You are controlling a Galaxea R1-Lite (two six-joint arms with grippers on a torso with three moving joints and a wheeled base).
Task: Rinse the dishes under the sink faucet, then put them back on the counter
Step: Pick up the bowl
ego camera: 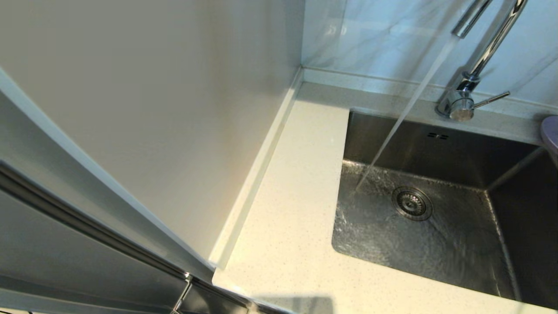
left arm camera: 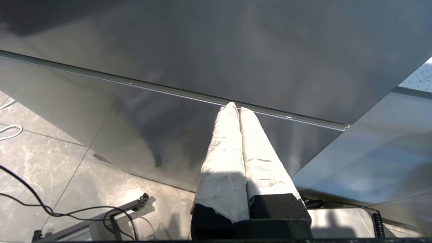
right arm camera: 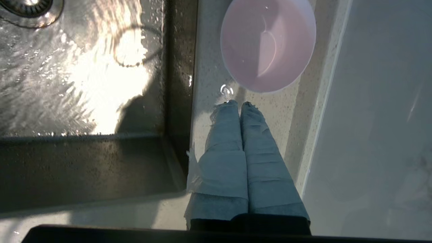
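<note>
Water runs from the chrome faucet (ego camera: 488,48) into the steel sink (ego camera: 436,244), whose wet floor ripples round the drain strainer (ego camera: 412,203). A pale pink bowl (right arm camera: 268,44) stands upright on the speckled counter (right arm camera: 209,67) beside the sink (right arm camera: 84,84), with a little water in it. My right gripper (right arm camera: 239,104) is shut and holds nothing; it hangs over that counter strip, its tips just short of the bowl's rim. The rounded edge of a lilac dish (ego camera: 550,133) shows at the head view's right border. My left gripper (left arm camera: 236,107) is shut, parked low before the cabinet fronts.
A wide stretch of counter (ego camera: 296,196) lies left of the sink, bounded by a tall cream side panel (ego camera: 152,109). The faucet's thin lever (ego camera: 491,99) sticks out sideways. A water drop (right arm camera: 226,90) sits on the counter by the bowl. Cables (left arm camera: 67,209) trail on the tiled floor.
</note>
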